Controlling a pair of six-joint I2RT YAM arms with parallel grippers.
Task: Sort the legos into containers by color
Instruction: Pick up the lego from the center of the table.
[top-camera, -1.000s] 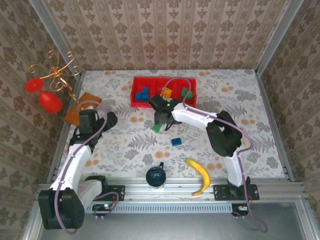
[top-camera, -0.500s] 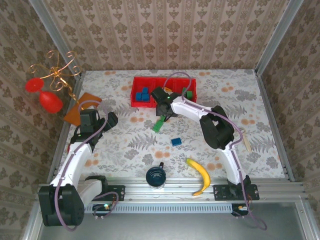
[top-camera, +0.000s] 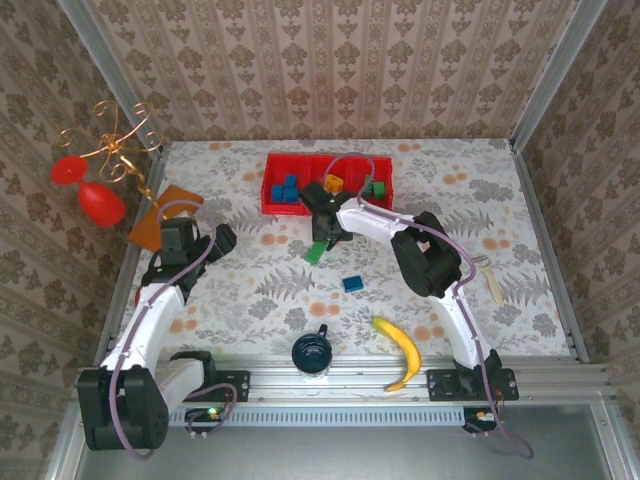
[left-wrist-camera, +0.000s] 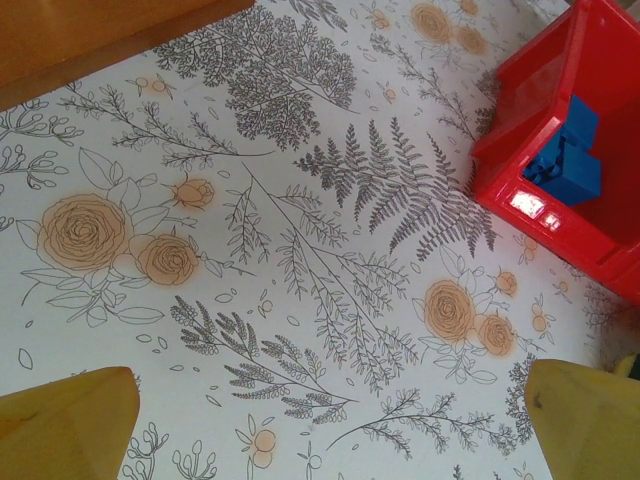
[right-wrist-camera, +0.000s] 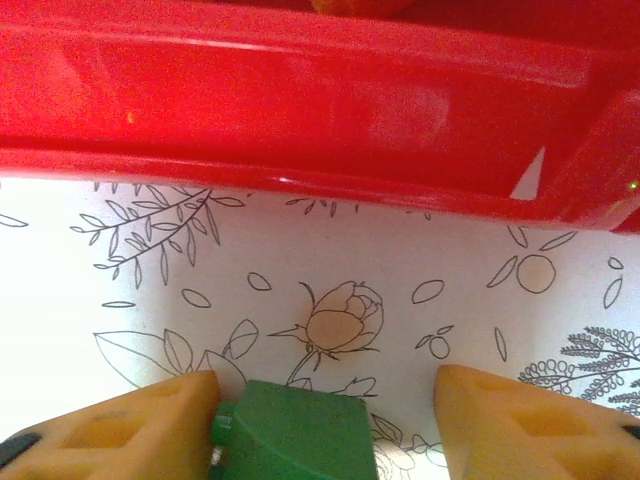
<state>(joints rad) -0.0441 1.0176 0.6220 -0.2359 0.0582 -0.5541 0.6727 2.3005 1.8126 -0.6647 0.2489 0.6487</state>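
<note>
The red tray of containers lies at the back, with blue legos in its left compartment, orange ones in the middle and green ones on the right. A green lego and a blue lego lie on the table. My right gripper hangs over the green lego. The brick rests against the left finger, a gap separates it from the right one, and the jaws stand open. My left gripper is wide open over bare cloth.
A banana and a dark blue cup sit near the front edge. An orange-brown board lies at the left by a red and gold ornament. The tray's front wall stands close ahead of the right gripper.
The right gripper's jaws have narrowed around the green lego and the right arm's elbow has swung in toward the tray. The left arm has not moved.
</note>
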